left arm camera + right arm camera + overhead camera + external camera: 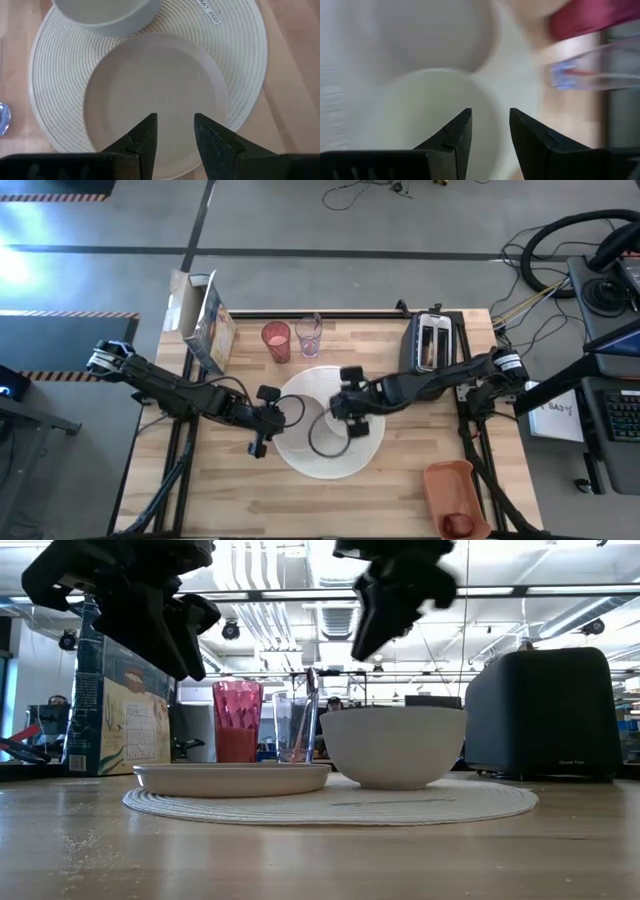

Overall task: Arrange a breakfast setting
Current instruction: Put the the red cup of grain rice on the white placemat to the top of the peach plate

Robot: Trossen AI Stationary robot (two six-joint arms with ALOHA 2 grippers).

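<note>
Seen from above, a wooden table [240, 500] held a round woven mat [300, 465] at its middle. The left gripper [262, 423] hung over the mat's left side, its fingers [145, 135] a little apart and holding nothing. Directly beneath them sat a shallow pale plate [155, 85], resting on the mat.

Just beyond that gripper, toward the table's far edge, stood a pink tumbler [276, 340] and beside it a clear glass [309, 335], with a cereal box [205, 325] further left.

The right gripper [352, 402] hovered above a white bowl [392, 745], which sat on the mat beside the plate. Its fingers [452, 137] were also slightly apart and empty. Behind that arm stood a black toaster [432, 342]; an orange tray [455, 495] lay near the table's front right corner.

The risks, as I judged them: both grippers worked close together over one mat, so they might collide. A descent onto the bowl's rim could tip it or push it into the plate. A reach toward the drinks could knock the glass over.
</note>
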